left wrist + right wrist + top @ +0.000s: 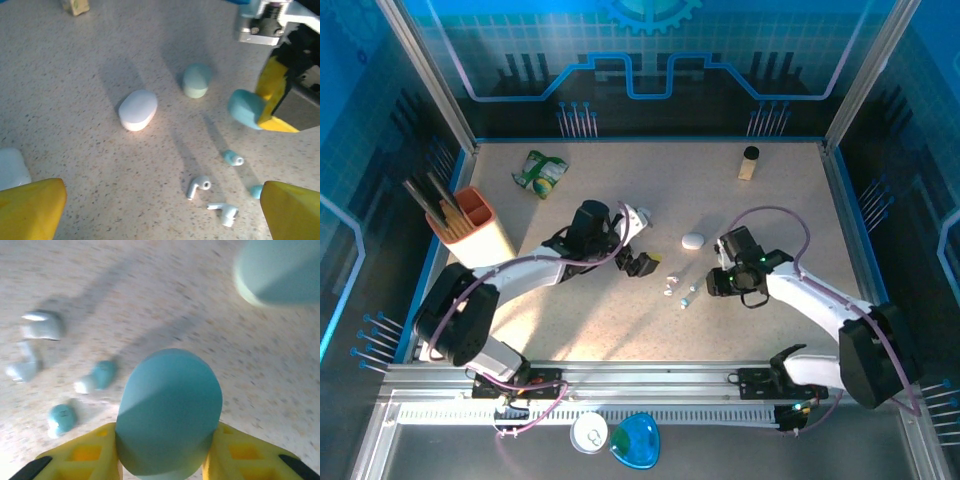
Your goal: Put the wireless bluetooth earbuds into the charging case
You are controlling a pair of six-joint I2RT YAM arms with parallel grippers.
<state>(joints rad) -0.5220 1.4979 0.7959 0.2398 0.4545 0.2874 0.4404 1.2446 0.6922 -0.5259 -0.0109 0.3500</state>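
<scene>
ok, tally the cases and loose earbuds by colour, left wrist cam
white cases: 2
pale green case: 1
teal case, between the right fingers: 1
white earbuds: 2
teal earbuds: 2
Total: 8

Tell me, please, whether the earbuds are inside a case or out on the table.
Out: the earbuds lie loose on the table, apart from the white cases and the teal case the right gripper holds.
</scene>
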